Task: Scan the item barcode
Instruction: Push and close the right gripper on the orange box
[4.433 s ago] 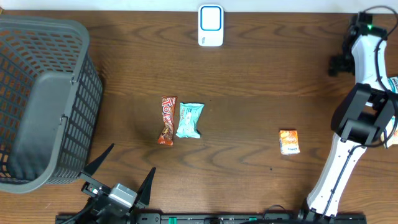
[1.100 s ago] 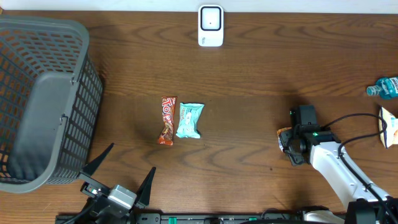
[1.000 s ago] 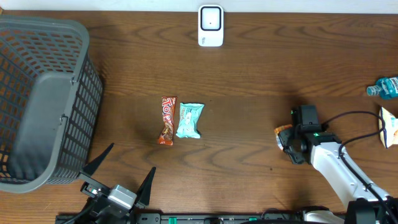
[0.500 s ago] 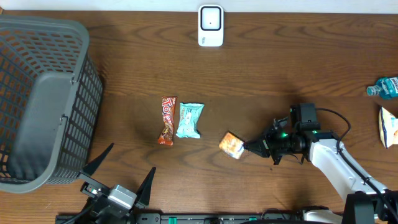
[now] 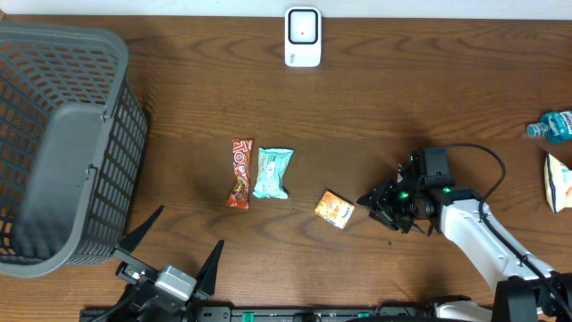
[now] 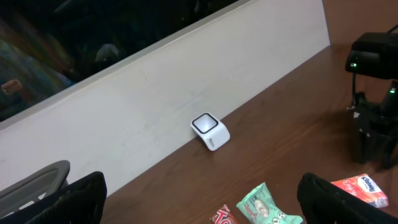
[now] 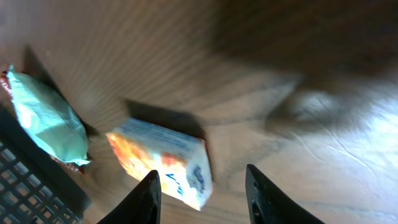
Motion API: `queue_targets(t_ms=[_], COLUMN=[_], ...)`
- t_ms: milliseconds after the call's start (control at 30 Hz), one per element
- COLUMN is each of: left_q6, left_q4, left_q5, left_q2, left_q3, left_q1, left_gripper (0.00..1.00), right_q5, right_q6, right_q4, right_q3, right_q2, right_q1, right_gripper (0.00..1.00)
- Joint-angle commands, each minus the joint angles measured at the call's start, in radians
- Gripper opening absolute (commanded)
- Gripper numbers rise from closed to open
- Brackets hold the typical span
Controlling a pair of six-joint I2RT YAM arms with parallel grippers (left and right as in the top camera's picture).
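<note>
The item, a small orange and white box (image 5: 334, 209), lies flat on the brown table just right of the middle. My right gripper (image 5: 368, 202) stands open a short way to its right, fingertips pointing at it without touching. In the right wrist view the box (image 7: 163, 159) lies just ahead of the right gripper (image 7: 202, 196), clear of both fingers. The white barcode scanner (image 5: 303, 37) stands at the table's far edge and also shows in the left wrist view as the scanner (image 6: 209, 130). My left gripper (image 5: 170, 247) is wide open at the near left, holding nothing.
A red candy bar (image 5: 240, 173) and a teal packet (image 5: 273, 173) lie side by side left of the box. A large grey basket (image 5: 63, 143) fills the left side. A blue bottle (image 5: 552, 125) and a packet (image 5: 559, 182) lie at the right edge.
The right gripper carried the box leftward toward the middle of the table, then opened and drew back a little; the box now lies free. The left arm has not moved.
</note>
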Motion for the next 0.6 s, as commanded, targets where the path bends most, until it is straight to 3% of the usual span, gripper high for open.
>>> queue_targets(t_ms=[0,133,567], left_q6=[0.01,0.01,0.01], left_q4=[0.005,0.005,0.005], left_q5=[-0.006,-0.005,-0.005], left_q2=[-0.007,-0.007,-0.007], left_q3=[-0.003,-0.003,-0.003], left_q1=[-0.004,-0.004,-0.004], left_gripper=[0.98,0.98,0.98], right_q5=[0.012,0.039,0.123], right_q6=[0.026,0.031,0.032], right_q4=[0.024,0.082,0.095], right_q3=[0.017,0.017,0.017], right_q2=[0.004,0.004,0.023], right_q1=[0.031,0.095,0.159], right_gripper=[0.39,0.45,0.47])
